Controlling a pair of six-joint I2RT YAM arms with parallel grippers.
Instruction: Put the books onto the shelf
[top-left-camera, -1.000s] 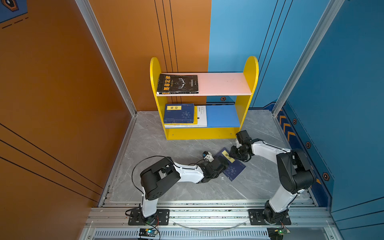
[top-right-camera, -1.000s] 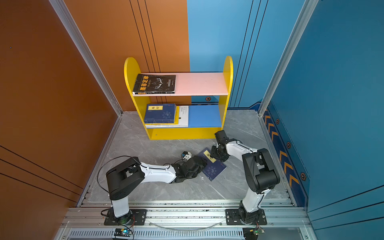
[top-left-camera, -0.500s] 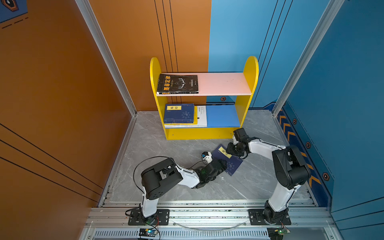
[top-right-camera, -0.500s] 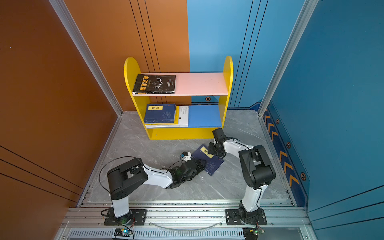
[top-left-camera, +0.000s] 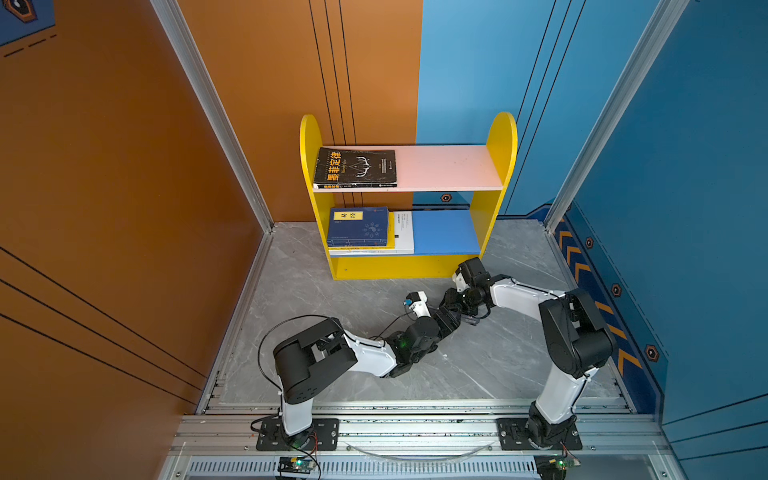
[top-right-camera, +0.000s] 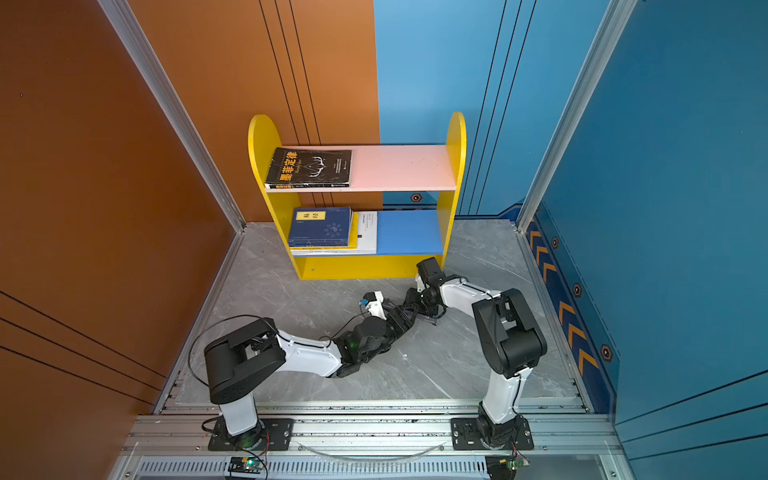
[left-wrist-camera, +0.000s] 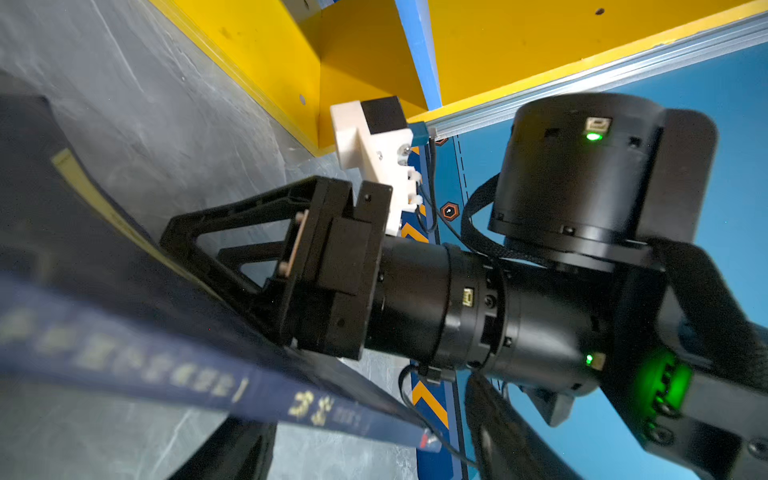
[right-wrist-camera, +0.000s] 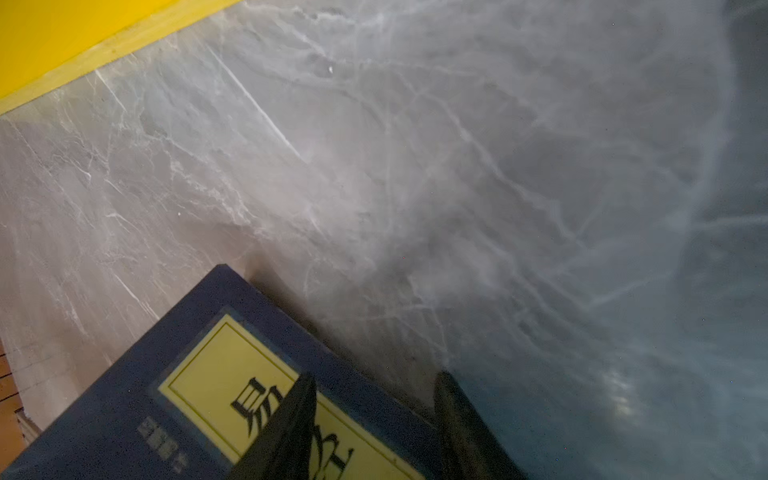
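Shelf (top-left-camera: 503, 137): black book (top-left-camera: 355, 168) flat on the pink board (top-left-camera: 449, 166); navy stack (top-left-camera: 359, 226) on the left half of the blue board (top-left-camera: 444, 230), right half bare.
Left gripper (top-left-camera: 451, 318): fingers (left-wrist-camera: 232, 453) spread beside the loose navy book (left-wrist-camera: 124, 291), low over the bench (top-left-camera: 332, 299) before the shelf.
Right gripper (right-wrist-camera: 376, 378): fingers (right-wrist-camera: 286, 428) straddle that book's labelled corner; whether they clamp, you cannot tell.
Confirm a firm pinch before lifting, keep the book level, aim for the bare half.

Both top views look down from high, facing the shelf (top-left-camera: 409, 266), and show almost the same place. My wrist cameras sit low and close by the shelf: left faces it, right faces the floor (right-wrist-camera: 374, 166). Both see the book (left-wrist-camera: 187, 376).
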